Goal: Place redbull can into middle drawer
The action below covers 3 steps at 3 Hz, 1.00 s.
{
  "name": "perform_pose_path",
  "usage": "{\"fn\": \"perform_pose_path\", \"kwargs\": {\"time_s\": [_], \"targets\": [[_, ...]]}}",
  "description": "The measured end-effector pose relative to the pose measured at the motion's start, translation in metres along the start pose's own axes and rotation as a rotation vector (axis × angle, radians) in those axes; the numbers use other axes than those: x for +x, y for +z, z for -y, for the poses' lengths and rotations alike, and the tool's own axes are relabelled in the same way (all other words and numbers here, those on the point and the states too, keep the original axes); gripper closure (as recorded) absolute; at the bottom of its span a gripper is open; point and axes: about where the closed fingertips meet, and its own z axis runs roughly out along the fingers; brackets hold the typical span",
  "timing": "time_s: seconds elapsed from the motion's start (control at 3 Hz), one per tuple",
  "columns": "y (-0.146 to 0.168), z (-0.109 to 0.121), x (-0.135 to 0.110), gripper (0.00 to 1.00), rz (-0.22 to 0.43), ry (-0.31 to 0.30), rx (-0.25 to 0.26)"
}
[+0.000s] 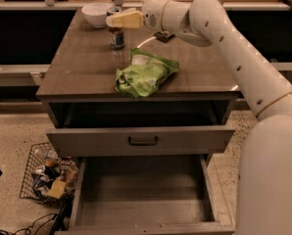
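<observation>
The redbull can [117,35] stands upright at the back left of the cabinet top, just right of the white bowl [96,13]. My gripper [112,21] reaches in from the right and sits at the can's top, overlapping its upper rim. The middle drawer [145,199] is pulled fully out at the bottom front, and its deep box and bare floor show. Above it, a drawer with a dark bow handle [142,141] is pulled out a little.
A crumpled green chip bag [145,74] lies mid-top, in front of the can. A small dark object [164,35] lies under my arm. My white arm [244,67] crosses the right side. A wire basket of clutter [47,175] sits on the floor at left.
</observation>
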Motion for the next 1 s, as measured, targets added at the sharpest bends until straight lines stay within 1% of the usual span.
{"fn": "perform_pose_path", "kwargs": {"time_s": [0.33,1.0], "targets": [[0.017,0.004,0.009,0.00,-0.015,0.009,-0.002],[0.038,0.015,0.033,0.00,-0.054,0.041,0.018]]}}
